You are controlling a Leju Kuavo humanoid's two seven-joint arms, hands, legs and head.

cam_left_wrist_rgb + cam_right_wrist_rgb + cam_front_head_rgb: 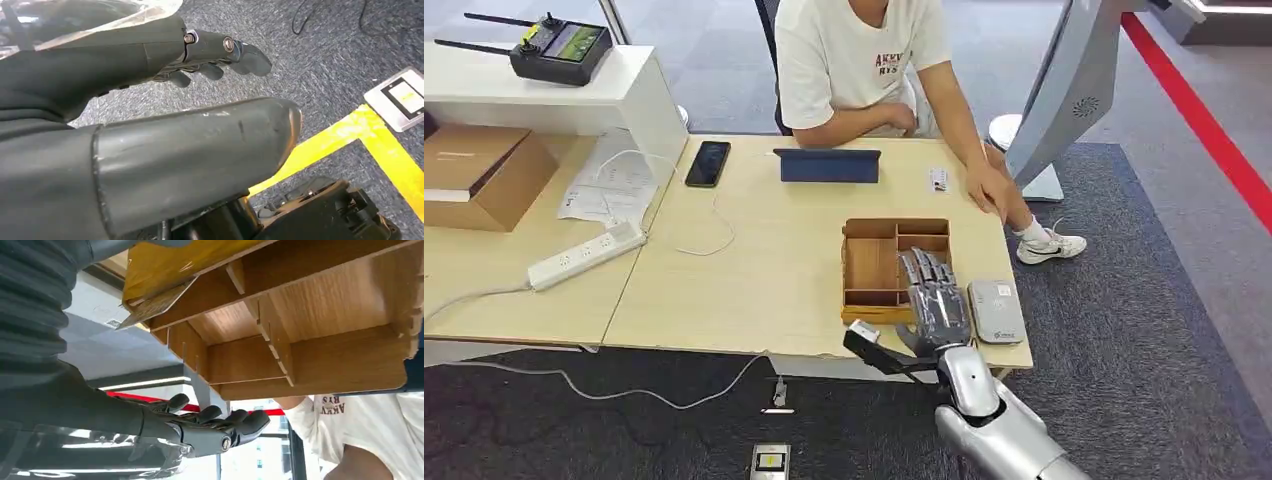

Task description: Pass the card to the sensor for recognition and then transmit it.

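My right hand point(931, 296) lies stretched flat over the right side of a wooden compartment tray point(871, 266) near the table's front edge, fingers pointing away from me, holding nothing that I can see. In the right wrist view the fingers point(215, 426) stand apart from the tray point(320, 355), and a thin card-like sheet point(150, 307) pokes out at the tray's edge. A grey sensor pad point(995, 311) lies just right of the hand. A small white card point(938, 180) rests at the far side by a person's hand point(990, 190). My left hand point(220, 50) hangs over the carpet, loosely extended and holding nothing.
A person point(859, 60) sits across the table behind a dark tablet point(827, 165). A phone point(708, 163), power strip point(584, 256), cardboard box point(479, 175) and controller point(559, 48) lie to the left. A grey kiosk point(1064, 90) stands right. Yellow floor tape point(350, 130) runs below.
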